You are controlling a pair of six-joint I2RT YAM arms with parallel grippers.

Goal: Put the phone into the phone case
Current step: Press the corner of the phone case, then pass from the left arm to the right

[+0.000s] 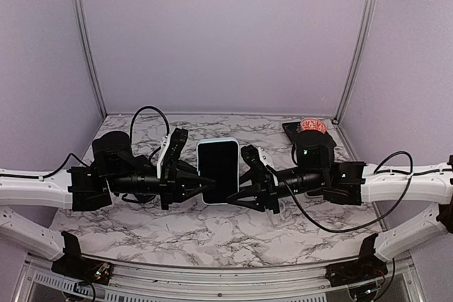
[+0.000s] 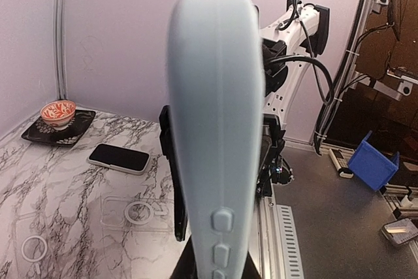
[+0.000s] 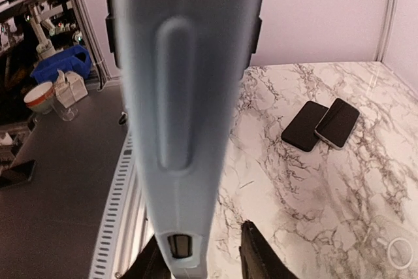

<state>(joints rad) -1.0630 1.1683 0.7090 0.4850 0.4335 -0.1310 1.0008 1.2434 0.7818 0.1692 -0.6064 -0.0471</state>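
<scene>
1. The phone case point(image 2: 212, 129), pale blue, is up off the marble bench point(image 1: 141, 231), at the middle of the top view between the left arm point(image 1: 42, 189) and the right arm point(image 1: 410, 182).
2. The phone point(image 1: 217, 170) shows as a dark screen inside the case's light rim. I cannot tell whether it is seated all the way.
3. The left jaws are closed tight on the case at its 9 o'clock edge in the top view. In the left wrist view that edge fills the middle of the frame, with its side buttons point(image 2: 223, 217) facing the camera and a dark finger point(image 2: 176, 187) against its side.
4. The right jaws straddle the case's 3 o'clock edge and are partly open. In the right wrist view a strip of bench shows between one finger point(image 3: 255, 256) and the case, so they have no hold on it there.
5. A red patterned bowl point(image 1: 311, 126) sits on a black tray point(image 1: 291, 131) at about 2 o'clock from the phone, in the far right corner.
6. In the left wrist view a second phone point(image 2: 119, 158) lies flat on the bench. A clear case point(image 2: 140, 212) with a white ring lies near it, at its 5 o'clock.
7. In the right wrist view two dark slabs point(image 3: 305, 125) lie side by side and touching. Whether they are phones or cases I cannot tell.
8. A blue bin point(image 3: 62, 63) stands off the bench at 9 o'clock in that view.
</scene>
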